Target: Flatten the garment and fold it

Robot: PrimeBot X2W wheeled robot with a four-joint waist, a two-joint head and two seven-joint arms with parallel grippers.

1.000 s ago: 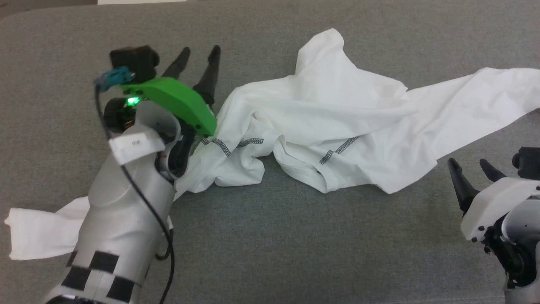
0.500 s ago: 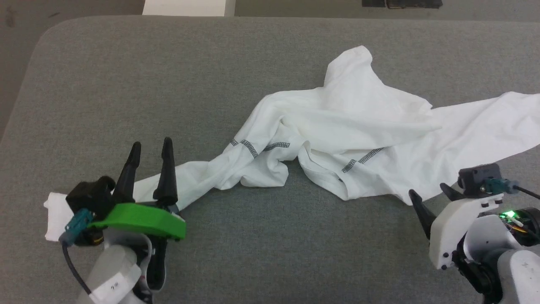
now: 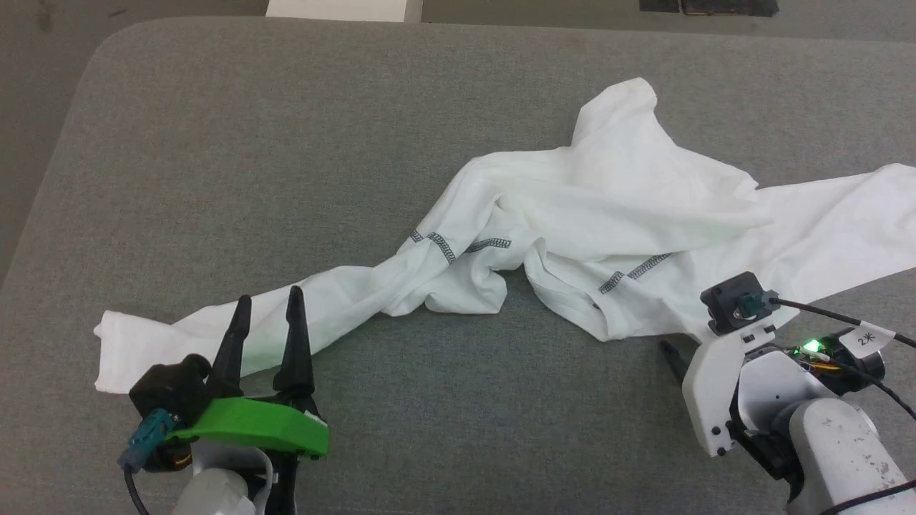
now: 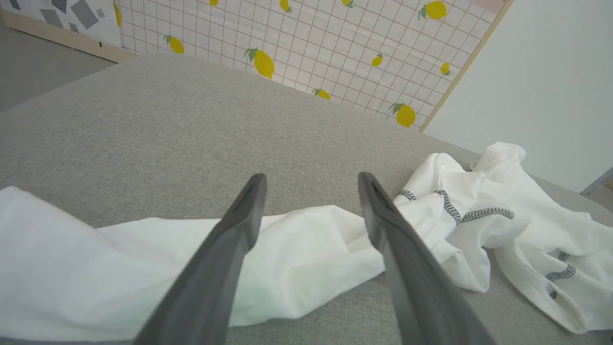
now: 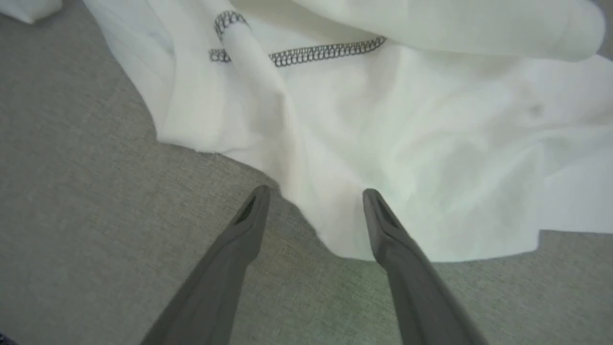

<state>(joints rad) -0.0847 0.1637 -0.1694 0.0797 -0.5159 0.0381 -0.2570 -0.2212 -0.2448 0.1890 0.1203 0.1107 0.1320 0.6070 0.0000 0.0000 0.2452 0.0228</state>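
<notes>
The garment [image 3: 615, 207] is a white T-shirt lying crumpled across the grey table [image 3: 286, 143], with dark zigzag stitching showing near its middle. One long strip of it stretches out to the lower left. My left gripper [image 3: 268, 297] stands open at the near edge of that strip, its fingers above the cloth and nothing between them. In the left wrist view the left gripper [image 4: 311, 177] straddles the garment [image 4: 311, 249]. My right gripper [image 3: 680, 350] is low at the right, partly hidden by its white mount. In the right wrist view the right gripper [image 5: 316, 190] is open at the hem of the garment [image 5: 383, 120].
The table's rounded far-left corner [image 3: 107, 50] drops to the floor. A white box [image 3: 343, 8] and a dark object [image 3: 708, 6] lie beyond the far edge. A lemon-patterned wall [image 4: 311, 43] stands behind the table. Bare grey surface lies left of the garment and along the near edge.
The head camera has shifted. My left arm has drawn back from the garment's middle to the strip at the lower left. The right gripper has come in closer to the hem.
</notes>
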